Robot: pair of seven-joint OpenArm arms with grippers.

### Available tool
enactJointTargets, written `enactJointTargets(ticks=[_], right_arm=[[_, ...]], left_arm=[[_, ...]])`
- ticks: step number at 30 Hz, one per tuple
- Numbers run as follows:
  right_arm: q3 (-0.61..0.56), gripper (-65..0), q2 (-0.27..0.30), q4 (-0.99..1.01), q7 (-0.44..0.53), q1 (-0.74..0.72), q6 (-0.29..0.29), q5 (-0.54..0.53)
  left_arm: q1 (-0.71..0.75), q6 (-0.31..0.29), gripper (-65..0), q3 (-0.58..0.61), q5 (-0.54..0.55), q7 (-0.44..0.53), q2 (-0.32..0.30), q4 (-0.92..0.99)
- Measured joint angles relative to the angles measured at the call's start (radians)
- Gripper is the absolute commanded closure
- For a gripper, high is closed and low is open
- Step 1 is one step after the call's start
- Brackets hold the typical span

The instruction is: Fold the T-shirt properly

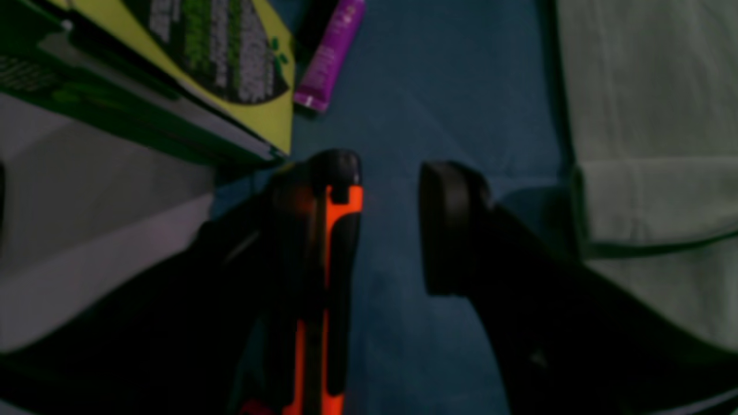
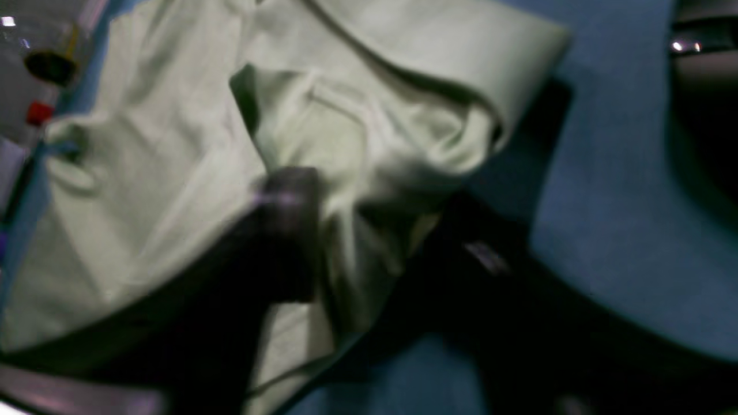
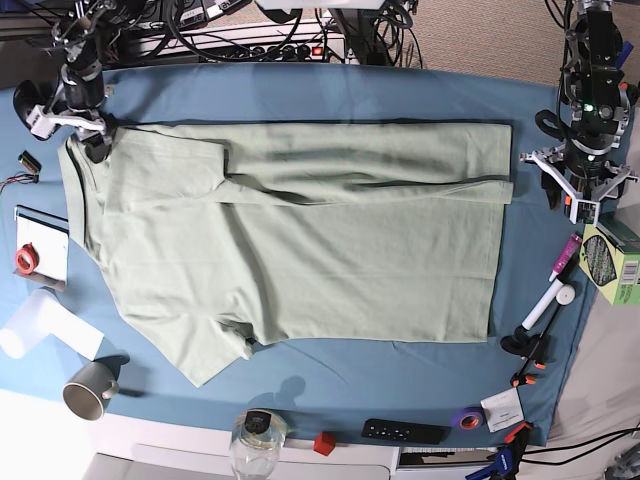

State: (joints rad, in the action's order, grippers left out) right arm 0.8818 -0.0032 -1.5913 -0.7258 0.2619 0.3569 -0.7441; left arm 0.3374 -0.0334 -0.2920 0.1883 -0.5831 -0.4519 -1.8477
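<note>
On the blue table cloth [image 3: 330,95], the right claw [image 2: 369,230] is closing on the T-shirt [image 3: 300,250]; the left claw [image 1: 389,225] gapes empty.

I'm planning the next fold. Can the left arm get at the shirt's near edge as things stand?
Probably yes. The left gripper is open and empty over bare blue cloth, with the shirt edge right beside it and nothing between; the purple tube lies on the other side.
</note>
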Motion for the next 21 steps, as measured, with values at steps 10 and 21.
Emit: enactJointTargets(ticks=[10,21], right_arm=[[-0.008,0.0,0.000,0.001,-0.007,-0.016,0.026,0.026],[-0.008,0.0,0.002,0.001,-0.011,-0.016,0.037,0.037]], left_arm=[[0.000,-0.046,-31.1,0.000,0.207,-0.138,0.000,0.000],[0.005,-0.156,-31.2,-0.158,0.475,-0.223,0.002,0.161]])
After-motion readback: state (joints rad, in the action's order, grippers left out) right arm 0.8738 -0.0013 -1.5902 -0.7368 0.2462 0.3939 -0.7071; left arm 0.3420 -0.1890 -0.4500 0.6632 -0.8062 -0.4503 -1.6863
